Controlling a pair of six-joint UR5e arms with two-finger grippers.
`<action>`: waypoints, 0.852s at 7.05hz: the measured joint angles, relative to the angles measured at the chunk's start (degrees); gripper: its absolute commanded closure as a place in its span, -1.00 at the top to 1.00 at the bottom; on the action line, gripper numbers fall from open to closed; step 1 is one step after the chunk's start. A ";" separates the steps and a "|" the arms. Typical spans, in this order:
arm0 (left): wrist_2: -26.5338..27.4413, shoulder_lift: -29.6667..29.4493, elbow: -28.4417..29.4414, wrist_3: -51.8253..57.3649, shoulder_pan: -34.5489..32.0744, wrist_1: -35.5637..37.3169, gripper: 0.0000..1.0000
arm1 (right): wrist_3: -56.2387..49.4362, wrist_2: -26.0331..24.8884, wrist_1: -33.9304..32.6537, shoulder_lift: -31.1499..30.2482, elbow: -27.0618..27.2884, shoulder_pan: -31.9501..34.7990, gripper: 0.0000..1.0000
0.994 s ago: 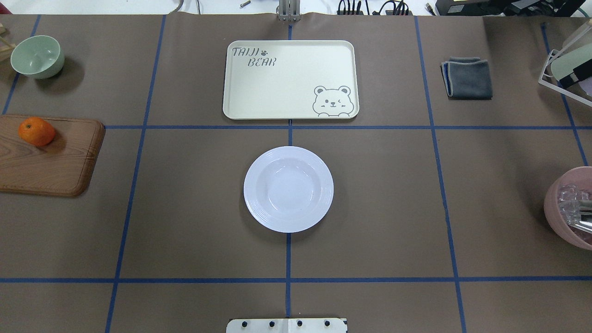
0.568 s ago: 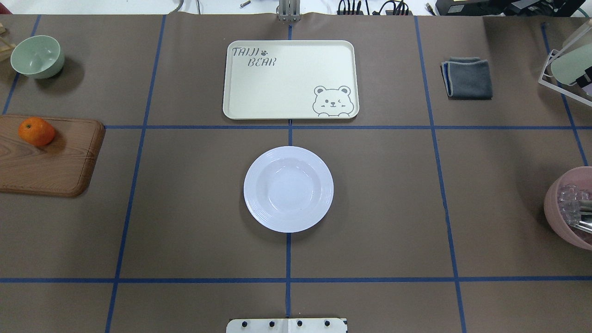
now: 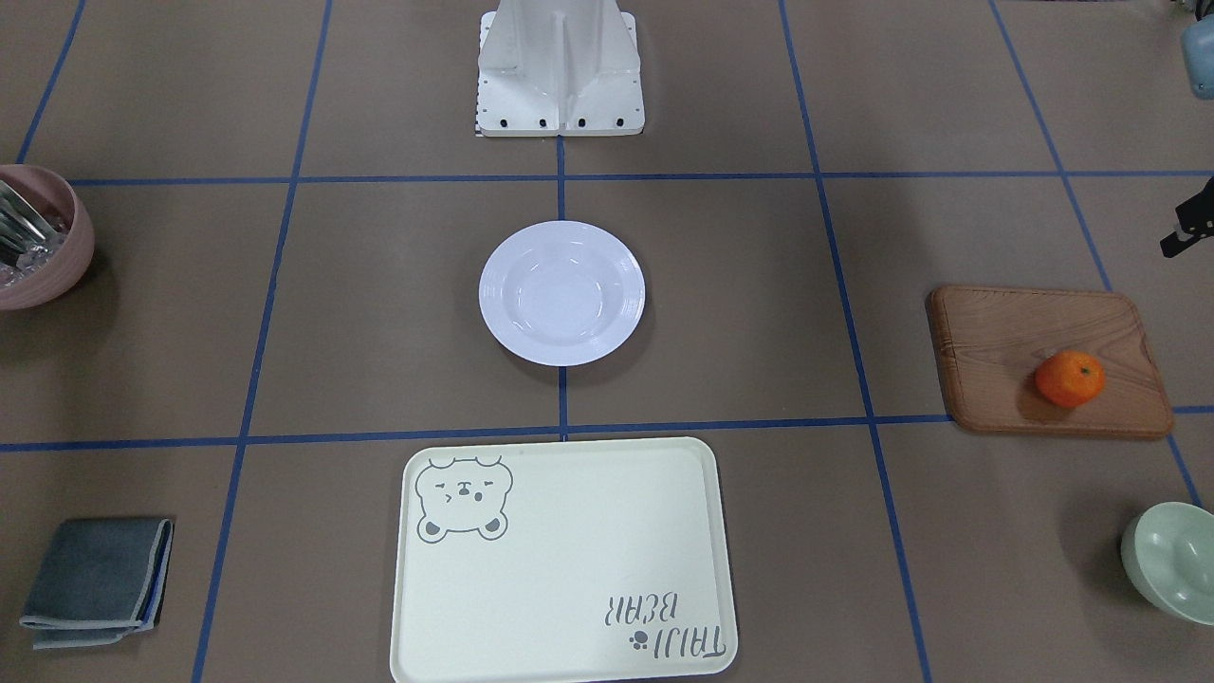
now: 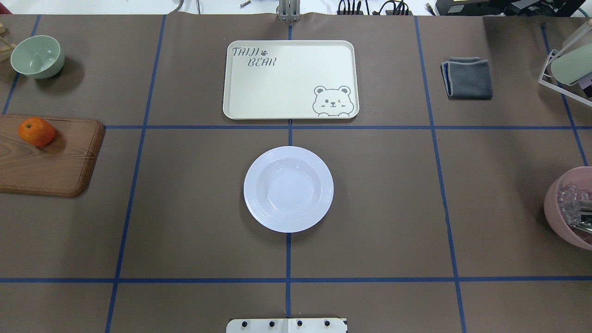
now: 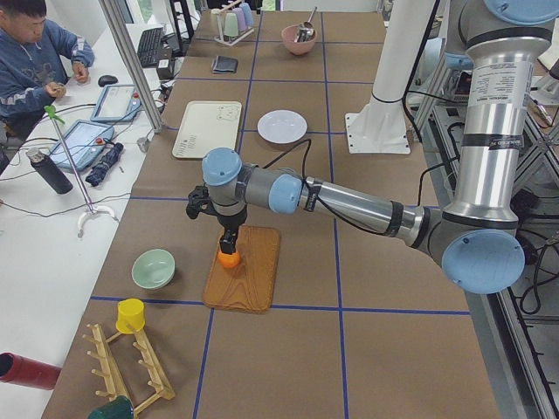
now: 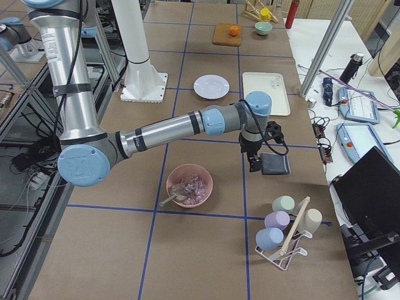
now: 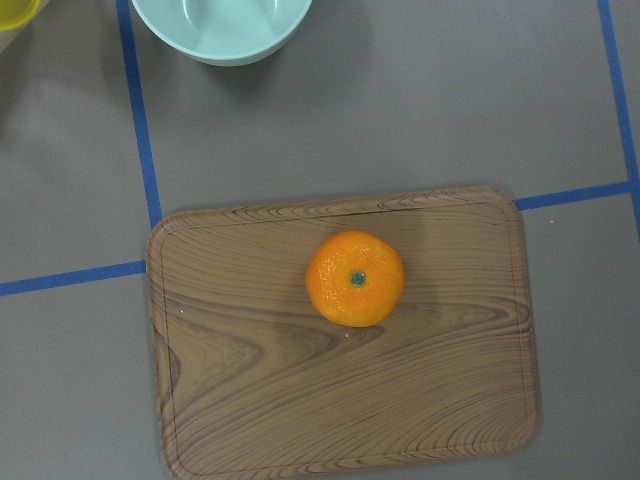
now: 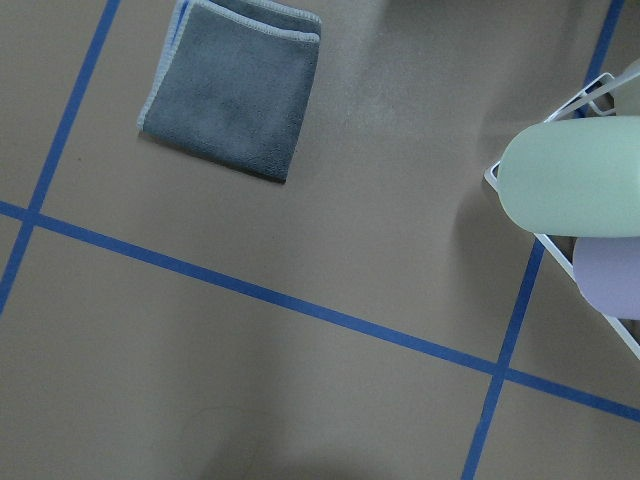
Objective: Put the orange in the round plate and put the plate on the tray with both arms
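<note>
The orange lies on the far part of a brown wooden board at the table's left edge. It sits in the middle of the left wrist view, orange stem dot up, with no fingers showing. In the exterior left view my left gripper hangs well above the orange; I cannot tell if it is open or shut. The white round plate sits empty at the table's centre. The cream tray lies empty beyond it. My right gripper hovers by the grey cloth, its state unclear.
A pale green bowl stands beyond the board. On the right are a folded grey cloth, a white cup rack and a pink bowl holding clear pieces. A person sits at a side desk.
The black part of my right gripper near the cup rack has slid almost out of the overhead view's right edge. The orange, plate and tray have not moved.
</note>
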 measured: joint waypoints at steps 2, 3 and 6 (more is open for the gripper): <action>-0.42 0.05 -0.17 0.25 0.07 -0.97 0.96 | -0.31 -0.12 0.51 -1.76 0.21 -0.46 1.00; -0.18 0.54 -0.27 0.13 0.13 -1.19 0.96 | -0.28 -0.50 0.67 -2.10 0.11 -0.25 1.00; 0.83 5.82 0.72 0.04 -0.16 -8.03 0.97 | -0.09 -0.26 0.75 -2.51 0.62 0.44 1.00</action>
